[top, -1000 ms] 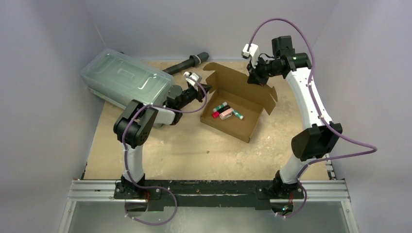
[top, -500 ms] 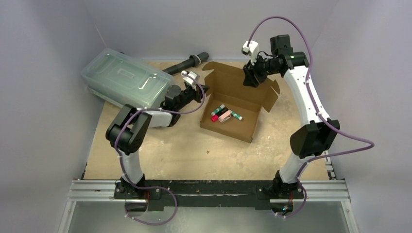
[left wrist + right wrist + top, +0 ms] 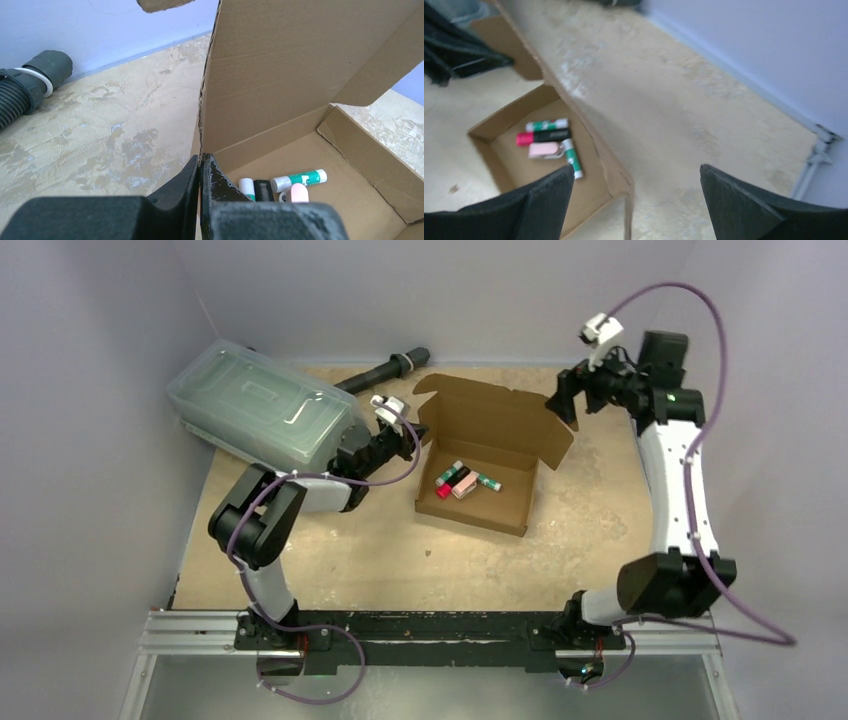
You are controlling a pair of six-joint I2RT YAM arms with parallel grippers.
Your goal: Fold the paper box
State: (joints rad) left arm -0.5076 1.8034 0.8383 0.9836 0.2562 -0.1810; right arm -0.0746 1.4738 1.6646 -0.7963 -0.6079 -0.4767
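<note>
The paper box is brown cardboard, standing open in the middle of the table with its lid flap raised at the back. Inside lie small items: glue sticks, a pink one and a black-and-red one. My left gripper is shut on the raised lid's left side; in the left wrist view the fingertips pinch the cardboard edge of the paper box. My right gripper hangs open just beyond the lid's right rear corner, holding nothing. Its wrist view shows the gripper above the box's corner.
A clear greenish plastic lidded container sits at the back left, right behind my left arm. A dark ribbed tube lies along the back wall, also seen as the tube. Enclosure walls close in the left, back and right.
My right gripper opened, let go of the lid flap and pulled back to the right. The left gripper kept its grip and shifted slightly toward the front; the lid stayed raised.
</note>
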